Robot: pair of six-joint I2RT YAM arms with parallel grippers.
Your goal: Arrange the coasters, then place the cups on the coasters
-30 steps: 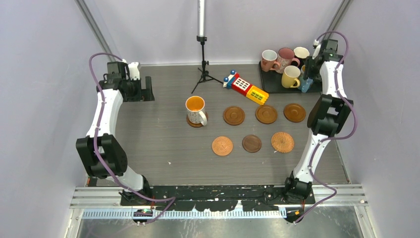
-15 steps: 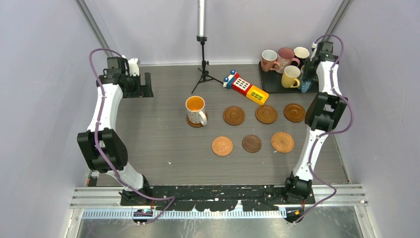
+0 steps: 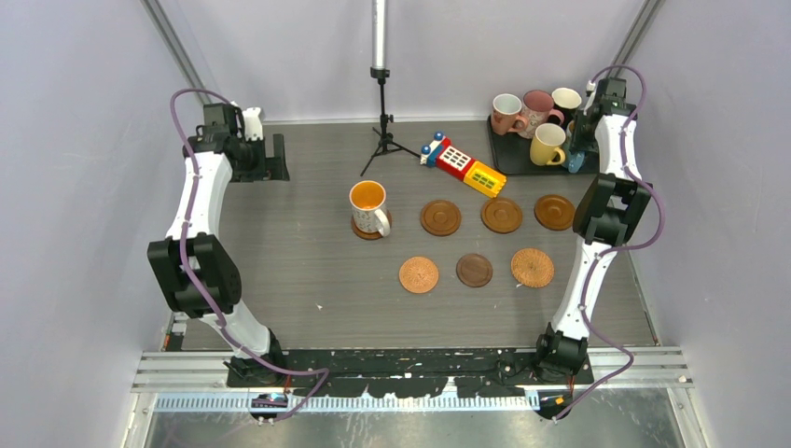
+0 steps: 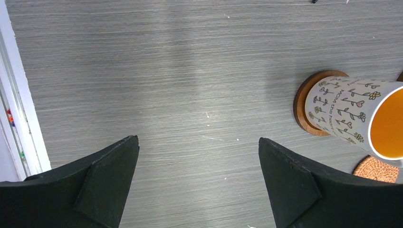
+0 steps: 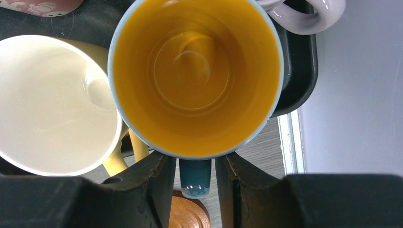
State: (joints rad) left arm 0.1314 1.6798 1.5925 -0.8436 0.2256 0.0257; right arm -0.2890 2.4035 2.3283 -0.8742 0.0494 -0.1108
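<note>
Blue mug (image 5: 197, 76) with an orange inside stands on the black tray (image 5: 299, 71) at 1 o'clock on the desk (image 3: 308, 252), beside the yellow mug (image 5: 52, 104). Its handle (image 5: 195, 178) sits between the right fingers (image 5: 154, 190), and I cannot tell if they pinch it yet; the left fingers (image 4: 109, 180) are wide apart and hold nothing. I think this is the grab step: next squeeze, lift, and carry it to a bare coaster (image 3: 555, 212) at 6 o'clock of the tray.

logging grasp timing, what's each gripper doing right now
left gripper: open, empty.
right gripper: straddles the handle of the blue mug; cannot tell if gripping.
</note>
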